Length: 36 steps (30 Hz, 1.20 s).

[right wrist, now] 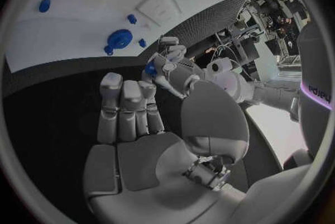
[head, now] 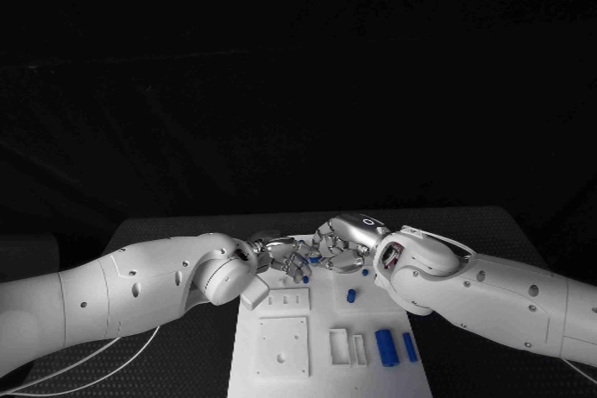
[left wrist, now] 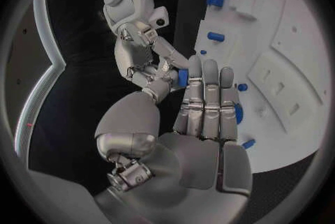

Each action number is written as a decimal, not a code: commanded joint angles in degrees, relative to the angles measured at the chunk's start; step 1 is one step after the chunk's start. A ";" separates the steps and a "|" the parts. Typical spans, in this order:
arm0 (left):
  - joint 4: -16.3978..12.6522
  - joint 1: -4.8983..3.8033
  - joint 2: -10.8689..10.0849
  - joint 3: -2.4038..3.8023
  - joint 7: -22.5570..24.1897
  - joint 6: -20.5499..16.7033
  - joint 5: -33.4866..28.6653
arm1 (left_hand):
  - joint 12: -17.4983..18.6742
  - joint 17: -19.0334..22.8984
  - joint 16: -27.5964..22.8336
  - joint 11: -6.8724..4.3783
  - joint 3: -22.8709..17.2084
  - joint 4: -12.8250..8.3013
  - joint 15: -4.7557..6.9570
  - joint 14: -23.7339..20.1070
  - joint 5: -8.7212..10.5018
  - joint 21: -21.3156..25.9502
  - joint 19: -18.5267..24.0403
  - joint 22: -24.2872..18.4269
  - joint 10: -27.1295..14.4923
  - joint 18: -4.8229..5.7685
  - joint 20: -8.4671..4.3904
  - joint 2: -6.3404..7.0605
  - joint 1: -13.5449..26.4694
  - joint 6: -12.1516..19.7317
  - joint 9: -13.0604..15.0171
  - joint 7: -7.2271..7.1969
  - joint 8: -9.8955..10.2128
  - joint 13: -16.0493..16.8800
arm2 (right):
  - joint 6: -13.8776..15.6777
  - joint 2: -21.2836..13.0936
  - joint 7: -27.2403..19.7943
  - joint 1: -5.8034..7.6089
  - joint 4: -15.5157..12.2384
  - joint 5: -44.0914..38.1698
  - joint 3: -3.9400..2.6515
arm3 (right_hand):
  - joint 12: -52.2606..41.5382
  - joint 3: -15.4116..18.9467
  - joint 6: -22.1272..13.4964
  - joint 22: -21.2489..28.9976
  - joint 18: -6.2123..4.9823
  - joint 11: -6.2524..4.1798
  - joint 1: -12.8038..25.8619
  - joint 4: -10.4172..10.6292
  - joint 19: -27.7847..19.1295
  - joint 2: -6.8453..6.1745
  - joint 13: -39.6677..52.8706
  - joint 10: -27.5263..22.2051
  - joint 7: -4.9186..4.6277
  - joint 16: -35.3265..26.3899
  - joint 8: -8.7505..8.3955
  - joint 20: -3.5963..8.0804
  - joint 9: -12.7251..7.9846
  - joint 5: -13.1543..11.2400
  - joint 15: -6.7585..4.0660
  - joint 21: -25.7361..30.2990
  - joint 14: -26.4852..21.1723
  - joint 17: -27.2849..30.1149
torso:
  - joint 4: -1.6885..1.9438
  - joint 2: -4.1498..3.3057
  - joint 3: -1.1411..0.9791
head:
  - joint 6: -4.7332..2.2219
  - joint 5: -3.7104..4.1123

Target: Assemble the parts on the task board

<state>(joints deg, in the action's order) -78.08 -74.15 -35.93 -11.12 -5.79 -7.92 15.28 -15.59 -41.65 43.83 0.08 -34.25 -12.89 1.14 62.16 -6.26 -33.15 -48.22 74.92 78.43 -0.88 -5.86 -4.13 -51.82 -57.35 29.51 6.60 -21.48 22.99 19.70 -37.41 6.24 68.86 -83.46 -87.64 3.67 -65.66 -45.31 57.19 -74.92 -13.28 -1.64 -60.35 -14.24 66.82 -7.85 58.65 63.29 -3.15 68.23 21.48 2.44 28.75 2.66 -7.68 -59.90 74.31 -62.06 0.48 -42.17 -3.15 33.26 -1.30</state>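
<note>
Task board (head: 284,350): white plate, centre of the black table (head: 162,234).
Right hand (head: 338,243): over the board's far end, a small blue part (left wrist: 182,78) at the fingertips.
Left hand (head: 281,253): just beside the right hand, fingers straight and together, close to the same blue part; holder unclear.
Loose parts: two blue cylinders (head: 386,346) lie flat near the board's front; smaller pegs (head: 352,296) mid-board.
Progress: judged early; most parts remain unseated.

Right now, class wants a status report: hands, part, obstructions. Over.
Left hand and right hand meet over far end of board. Blue part between their fingers; holder unclear. Loose parts lie apart, not in the way.
</note>
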 commanded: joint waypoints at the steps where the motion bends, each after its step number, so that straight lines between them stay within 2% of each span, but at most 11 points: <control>1: -0.35 0.01 0.04 0.08 1.35 0.18 1.40 | -1.34 -0.60 1.50 -0.34 0.07 -0.57 0.45 0.64 -0.33 -0.91 -0.76 1.31 0.68 -0.05 -1.13 -0.81 0.10 -2.65 1.70 -1.86 -0.64 0.97 | -1.10 0.03 0.36 -0.05 0.48 0.87 -0.01 | 0.08 -0.47 3.60 -0.62 -1.72 -0.27 0.27 0.11 0.17 0.26 -0.17 0.07 -1.25 -0.02 0.17 0.25 1.60 0.22 -0.21 -0.10 -0.09 0.03 | 0.04 -0.02 0.00 | 0.03 -0.04; 3: -0.22 0.02 -0.03 0.08 1.55 0.21 1.78 | -2.56 -1.01 2.69 -0.59 0.13 -0.76 0.80 0.63 -0.81 -1.59 -1.01 1.33 0.61 0.07 -1.51 -0.90 0.44 -2.92 2.88 -2.08 -0.98 1.95 | -0.89 0.01 0.08 -0.04 0.62 1.73 -0.01 | 0.51 -0.62 2.33 -0.53 -1.72 0.02 0.82 0.47 0.01 -0.76 -0.37 -0.36 -1.55 -0.29 -0.64 0.15 1.36 0.25 -0.03 0.13 -0.30 0.14 | -0.01 0.03 0.02 | 0.09 -0.08; 6: -0.12 0.02 -0.10 0.08 1.68 -0.04 2.52 | -5.03 -1.66 4.88 -1.22 0.36 -0.98 1.53 1.06 -4.78 -3.13 -1.77 1.39 0.86 0.11 -2.24 -0.84 1.34 -3.73 5.41 -2.68 -2.04 3.90 | -0.91 -0.01 -0.21 -0.04 0.73 2.19 -0.01 | 1.01 0.01 -1.93 -0.36 -1.72 1.17 2.49 1.42 -0.40 -4.13 -0.60 -1.16 -2.76 -0.91 -3.23 -0.04 0.32 0.43 0.95 0.64 -0.95 0.37 | -0.04 0.02 0.02 | 0.10 -0.11; 9: -0.02 0.02 -0.12 0.08 1.67 -0.13 3.04 | -7.34 -2.15 6.86 -1.81 0.61 -1.57 2.17 1.53 -6.64 -4.62 -2.35 1.42 1.00 0.08 -2.87 -1.02 2.32 -4.30 7.81 -3.18 -2.89 5.75 | -0.66 -0.08 -0.28 -0.04 0.83 2.56 0.00 | 1.07 2.23 -4.56 -0.37 -1.72 2.07 4.26 1.71 -0.62 -6.16 -0.59 -1.68 -3.79 -1.12 -4.76 -0.15 -0.33 0.50 1.81 0.78 -1.25 0.43 | -0.04 0.02 0.01 | 0.08 -0.14; 11: 0.04 0.02 -0.18 0.08 1.67 -0.32 3.88 | -10.13 -2.28 8.90 -2.08 0.25 -2.09 2.69 0.88 -6.93 -6.31 -2.12 1.31 -0.44 0.25 -3.48 -1.26 3.58 -3.95 11.13 -3.40 -3.12 8.18 | -0.29 -0.18 -0.25 -0.04 0.98 2.59 0.00 | 1.11 3.92 -6.19 -0.34 -1.72 2.82 4.66 1.73 -0.94 -6.25 -0.59 -2.33 -4.57 -1.27 -5.72 -0.09 -0.78 0.61 2.59 1.05 -1.50 0.46 | -0.03 0.04 0.00 | 0.08 -0.12; 14: 0.17 0.02 -0.28 0.08 1.57 -0.40 5.60 | -12.91 -2.43 11.16 -2.68 0.00 -2.23 3.27 1.27 -7.59 -7.99 -2.37 1.34 -0.67 0.20 -4.02 -1.22 4.29 -4.67 14.00 -3.88 -3.50 10.23 | 0.44 -0.60 -0.41 -0.04 1.03 2.61 0.00 | 1.51 5.64 -7.74 -0.26 -1.72 3.52 4.52 1.68 -1.61 -6.48 -0.90 -3.43 -5.27 -1.63 -6.63 -0.09 -1.29 0.67 3.26 1.62 -2.04 0.59 | -0.06 0.04 -0.03 | 0.09 -0.13; 21: 0.81 0.02 -0.72 0.08 -0.40 -1.05 13.25 | -18.87 -2.15 16.10 -3.88 -0.42 -2.05 4.68 1.41 -8.07 -11.99 -2.67 1.30 -1.77 0.13 -5.30 -1.01 5.23 -5.82 20.89 -4.75 -3.51 14.02 | 1.83 -2.66 -1.75 -0.05 1.38 5.28 -0.21 | 1.78 6.47 -8.69 -0.16 -1.72 3.97 3.55 1.87 -2.20 -6.74 -1.49 -4.19 -5.72 -2.04 -7.15 -0.15 -1.66 2.10 3.71 2.30 -2.61 0.83 | -0.06 0.07 -0.11 | 0.22 -0.41; 25: 1.00 0.00 -0.89 0.08 -2.50 -0.78 17.99 | -21.20 -1.84 18.19 -4.42 -0.58 -2.00 5.32 1.81 -8.58 -13.75 -2.96 1.30 -1.72 0.05 -5.91 -0.72 5.26 -6.56 23.87 -5.23 -3.45 15.06 | 2.32 -4.04 -2.63 -0.03 2.44 9.20 -0.99 | 1.69 6.59 -8.65 -0.17 -1.72 3.99 3.02 2.16 -2.28 -6.61 -1.78 -4.25 -5.73 -2.13 -7.11 -0.24 -1.73 3.85 3.73 2.50 -2.67 0.95 | -0.12 0.16 -0.13 | 0.43 -0.68; 28: 1.40 0.00 -0.79 0.08 -4.27 -0.14 22.33 | -22.70 -1.64 19.77 -4.94 -0.65 -1.86 5.89 2.54 -8.69 -15.13 -3.54 1.28 -1.14 -0.13 -6.44 -0.17 5.08 -7.24 25.90 -5.65 -3.43 15.46 | 2.39 -4.58 -3.48 0.03 3.72 12.10 -1.88 | 1.63 6.53 -8.61 -0.19 -1.72 3.99 2.60 2.28 -2.32 -6.42 -1.96 -4.29 -5.73 -2.19 -7.09 -0.28 -1.79 4.85 3.73 2.61 -2.73 1.02 | -0.10 0.21 -0.11 | 0.55 -0.72; 30: 1.45 0.00 -0.70 0.08 -5.63 0.16 25.17 | -22.89 -1.54 19.98 -5.00 -0.73 -1.78 5.96 2.62 -8.70 -15.34 -3.59 1.25 -1.07 -0.16 -6.52 -0.03 4.99 -7.30 26.26 -5.70 -3.33 15.45 | 2.41 -4.74 -3.81 0.28 4.76 14.63 -2.34 | 1.62 6.50 -8.60 -0.20 -1.72 3.99 2.49 2.32 -2.35 -6.34 -2.01 -4.33 -5.74 -2.22 -7.08 -0.31 -1.80 5.20 3.74 2.65 -2.76 1.05 | -0.13 0.25 -0.08 | 0.60 -0.93; 36: 1.34 -0.01 -0.04 0.04 -11.47 1.50 34.96 | -24.26 -1.04 21.48 -5.73 -0.87 -1.47 6.75 4.03 -8.66 -17.10 -4.72 1.22 0.35 -0.48 -7.21 1.01 4.28 -8.66 28.39 -6.37 -3.19 15.42 | 3.10 -4.66 -5.59 2.16 8.58 20.48 -2.75 | 1.64 6.49 -8.60 -0.21 -1.72 4.04 2.45 2.67 -2.59 -5.86 -2.28 -4.58 -5.78 -2.39 -7.08 -0.48 -1.89 7.22 3.78 2.91 -2.99 1.18 | -0.26 0.50 -0.19 | 1.31 -1.57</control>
<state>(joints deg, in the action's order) -76.57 -74.13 -36.26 -11.12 -12.14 -8.09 41.20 -39.68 -42.78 65.17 -4.23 -34.99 -14.40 7.50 65.24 -14.59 -50.11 -52.55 74.95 79.87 -0.88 -7.27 -2.93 -46.96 -59.15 45.34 5.79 -24.79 38.46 21.78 -42.16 3.12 70.66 -75.67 -73.11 1.03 -64.04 -38.88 50.08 -74.93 -12.85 2.39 -57.57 -11.94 64.65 -13.80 56.43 59.24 -7.26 66.18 14.60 1.94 26.93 9.64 -4.13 -57.23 71.62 -60.96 0.30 -41.84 -3.27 34.16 -2.53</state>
